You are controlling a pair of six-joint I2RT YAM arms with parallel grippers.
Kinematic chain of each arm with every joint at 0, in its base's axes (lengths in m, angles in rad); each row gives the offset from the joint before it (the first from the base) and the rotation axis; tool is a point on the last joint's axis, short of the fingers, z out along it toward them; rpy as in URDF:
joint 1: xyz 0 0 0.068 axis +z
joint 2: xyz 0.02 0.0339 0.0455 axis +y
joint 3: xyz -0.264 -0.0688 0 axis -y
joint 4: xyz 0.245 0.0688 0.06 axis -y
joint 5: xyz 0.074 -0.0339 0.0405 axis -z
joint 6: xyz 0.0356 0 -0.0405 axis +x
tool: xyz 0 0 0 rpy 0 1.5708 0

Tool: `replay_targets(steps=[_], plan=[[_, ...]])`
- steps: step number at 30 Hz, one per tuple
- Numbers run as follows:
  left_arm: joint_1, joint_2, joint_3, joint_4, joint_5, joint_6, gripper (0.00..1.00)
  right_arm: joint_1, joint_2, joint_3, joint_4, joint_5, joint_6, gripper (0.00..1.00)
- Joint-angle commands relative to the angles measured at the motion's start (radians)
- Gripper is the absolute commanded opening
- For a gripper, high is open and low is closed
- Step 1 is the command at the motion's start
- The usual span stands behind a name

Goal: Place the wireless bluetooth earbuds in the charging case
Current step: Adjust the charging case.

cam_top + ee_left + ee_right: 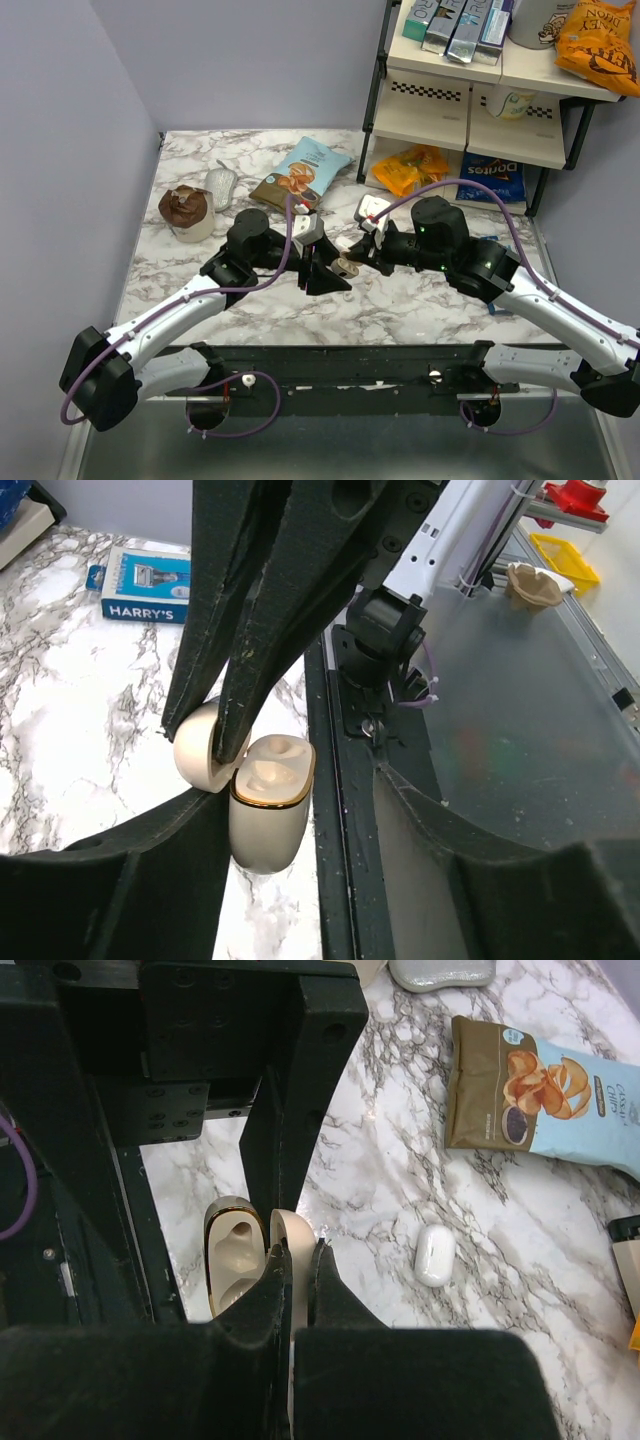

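Observation:
The charging case (pixel 347 267) hangs open between my two grippers above the marble table. In the left wrist view its white body (pixel 268 815) has a gold rim and two empty tan sockets. Its lid (pixel 203 757) is pinched by the right gripper's fingers (pixel 235 630). My right gripper (pixel 300 1255) is shut on the lid (pixel 292 1232), with the body (pixel 232 1260) just to its left. My left gripper (pixel 300 795) is open, and the case body rests against its left finger (pixel 110 880). The earbuds are not in view. A plain white oval object (pixel 435 1253) lies on the table.
A chips bag (pixel 303 172) lies behind the grippers and also shows in the right wrist view (pixel 545 1090). A brown muffin cup (pixel 187 212) and a grey object (pixel 221 186) sit at back left. A blue Harry's box (pixel 145 585) lies on the table. A shelf rack (pixel 470 100) stands at back right.

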Motion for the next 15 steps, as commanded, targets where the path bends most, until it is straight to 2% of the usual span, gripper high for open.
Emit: replay_targets(steps=[1, 10, 15], plan=[[0.003, 0.005, -0.003, 0.052, 0.005, -0.002, 0.61, 0.010, -0.001, 0.027, 0.018, 0.008, 0.002, 0.01], [0.003, 0.001, -0.029, 0.074, -0.019, -0.013, 0.59, 0.009, -0.005, 0.020, 0.019, 0.011, 0.005, 0.01], [0.003, 0.008, -0.026, 0.064, -0.015, -0.010, 0.47, 0.009, -0.005, 0.020, 0.021, 0.011, 0.007, 0.01]])
